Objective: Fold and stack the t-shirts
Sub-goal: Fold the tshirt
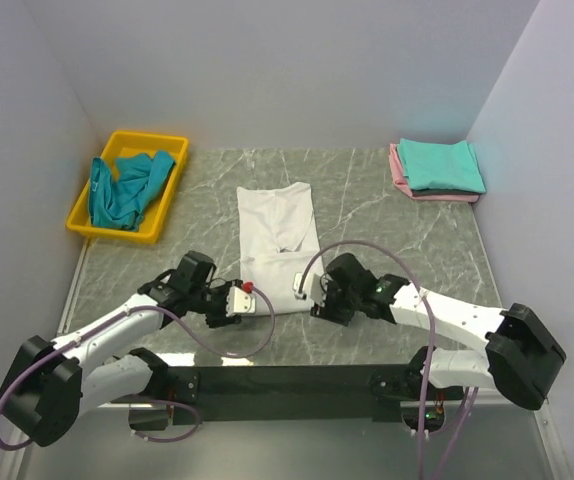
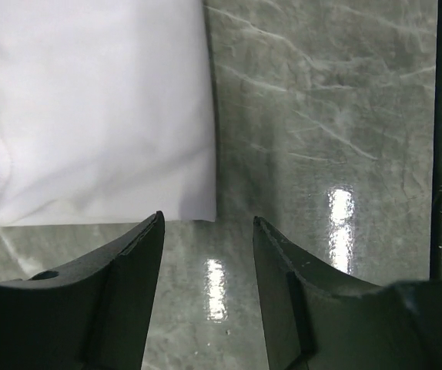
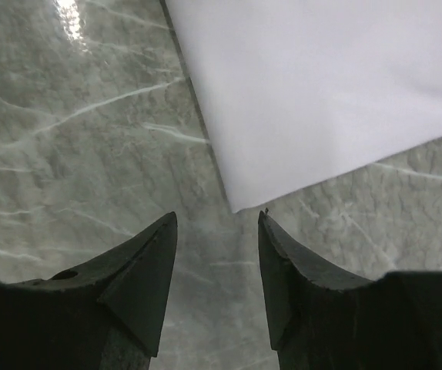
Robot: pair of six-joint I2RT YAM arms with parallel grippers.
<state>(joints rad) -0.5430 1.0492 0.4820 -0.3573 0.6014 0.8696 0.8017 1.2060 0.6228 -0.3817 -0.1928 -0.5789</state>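
White t-shirt [image 1: 277, 240]: lies flat in the middle of the grey marble table [image 1: 397, 250], folded into a narrow strip.
Long axis: runs straight away from the arm bases, with one short edge near them and the other far.
Left gripper [image 1: 245, 300]: sits low at the near-left corner of the white t-shirt. Its fingers are parted and hold nothing, with only bare marble between them in the left wrist view.
Right gripper [image 1: 307, 290]: sits low at the near-right corner, mirroring the other arm. Its fingers are also parted and hold nothing.
Cloth from the left fingers: the corner lies just ahead of the gap, and the cloth spreads away forward and to the left of that view.
Cloth from the right fingers: the corner points almost into the gap, and the cloth spreads forward and to the right of that view.
Nearer arm: neither. Each is just beside its own near corner, and the two are well apart across the short edge.
Likely next move: judging by this layout, each gripper would pinch its own corner. Together they would carry the near edge along the long axis towards the far edge.
Finished stack: a folded teal t-shirt [image 1: 445, 165] rests on a folded pink t-shirt [image 1: 405, 185] at the far right corner.
Waiting: a loose teal t-shirt [image 1: 127, 190] lies crumpled in the yellow plastic tray [image 1: 79, 226] at the far left.
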